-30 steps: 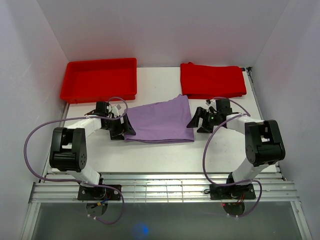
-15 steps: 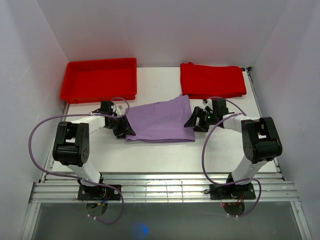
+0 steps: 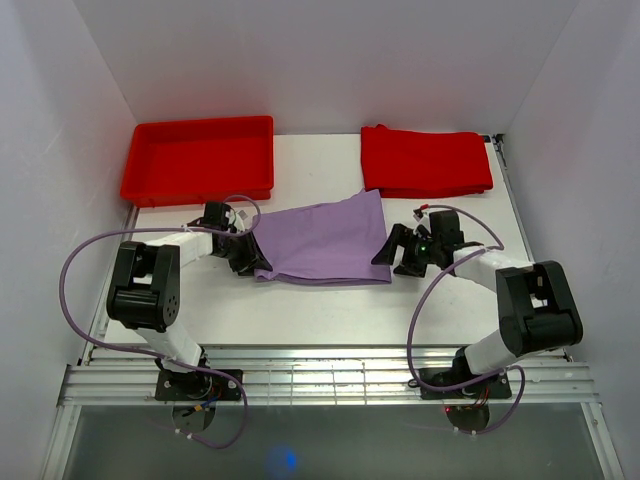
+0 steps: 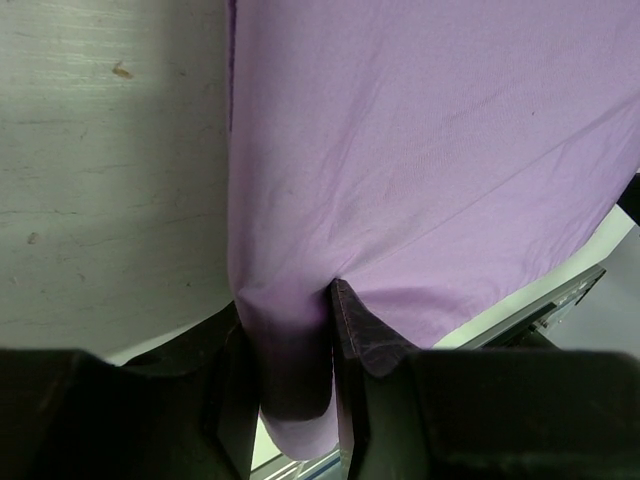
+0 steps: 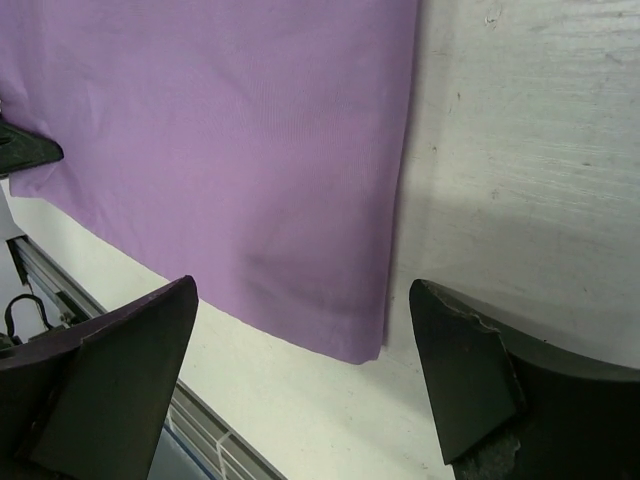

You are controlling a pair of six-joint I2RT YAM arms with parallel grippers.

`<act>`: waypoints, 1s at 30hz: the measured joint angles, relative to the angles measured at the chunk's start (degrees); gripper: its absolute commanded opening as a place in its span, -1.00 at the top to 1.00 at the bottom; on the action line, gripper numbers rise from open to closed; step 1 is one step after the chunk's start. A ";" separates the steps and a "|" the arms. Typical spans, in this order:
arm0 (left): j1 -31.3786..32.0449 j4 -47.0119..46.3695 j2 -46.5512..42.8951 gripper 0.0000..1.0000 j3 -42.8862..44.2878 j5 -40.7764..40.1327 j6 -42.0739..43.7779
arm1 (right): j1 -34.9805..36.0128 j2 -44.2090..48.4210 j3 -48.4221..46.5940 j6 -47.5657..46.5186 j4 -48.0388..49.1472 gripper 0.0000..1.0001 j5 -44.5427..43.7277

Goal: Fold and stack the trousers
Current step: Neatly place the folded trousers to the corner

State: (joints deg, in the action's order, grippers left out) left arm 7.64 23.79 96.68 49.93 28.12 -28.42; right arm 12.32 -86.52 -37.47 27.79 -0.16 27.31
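Note:
The lilac-purple trousers [image 3: 325, 240] lie folded flat in the middle of the table. My left gripper [image 3: 245, 256] is at their near left corner. In the left wrist view the left gripper [image 4: 288, 320] is shut on a bunched fold of the trousers [image 4: 420, 150], with fabric pinched between the black fingers [image 4: 365, 340]. My right gripper [image 3: 393, 252] stands open just off the cloth's near right corner. In the right wrist view the right gripper [image 5: 300, 300] frames the corner of the trousers [image 5: 230, 150] and grips nothing.
An empty red tray [image 3: 200, 160] stands at the back left. A folded red cloth [image 3: 425, 160] lies at the back right, close to the trousers' far right corner. White walls enclose the table [image 3: 300, 300] on three sides.
The left jaws have closed on the left edge of the trousers, pulling the corner slightly. The right gripper reached to the right edge and stayed near it, still open.

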 measured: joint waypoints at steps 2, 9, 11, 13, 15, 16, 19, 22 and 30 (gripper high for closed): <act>-0.02 -0.28 -0.02 0.22 -0.17 0.04 -0.15 | -0.17 0.13 0.13 0.57 0.07 -0.93 -0.26; -0.02 -1.55 -0.20 0.45 -0.87 0.46 -1.07 | -0.13 -2.05 -1.14 3.17 -0.46 -0.43 -0.17; -0.02 -1.64 0.00 0.57 -0.83 0.74 -1.27 | 0.07 -2.67 -1.38 3.91 -0.44 -0.19 -0.52; -0.02 -1.66 0.31 0.65 -0.70 1.16 -1.49 | 0.15 -3.63 -1.38 4.22 -0.59 0.14 -1.20; 0.00 -1.70 0.39 0.84 -0.66 1.33 -1.66 | 0.20 -4.44 -1.33 5.07 -1.16 0.56 -1.64; 0.07 -1.73 0.39 0.94 -0.63 1.36 -1.68 | 0.22 -4.72 -1.38 4.90 -1.46 0.68 -2.03; 0.52 -1.70 0.15 1.00 -0.59 1.11 -1.60 | 0.35 -5.25 -1.70 5.51 -2.60 0.85 -2.10; 1.11 -1.33 -0.48 1.00 -0.59 0.07 -1.57 | 0.61 -5.22 -3.02 4.76 -5.14 0.85 -2.84; 5.01 3.34 -2.89 1.00 2.51 -4.94 0.17 | 1.53 -1.36 -8.44 -3.08 -15.69 0.84 -6.91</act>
State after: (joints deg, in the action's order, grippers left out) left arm 12.64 27.14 93.80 52.45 23.18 -28.25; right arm 13.85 -87.88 -45.91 24.71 -15.86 20.40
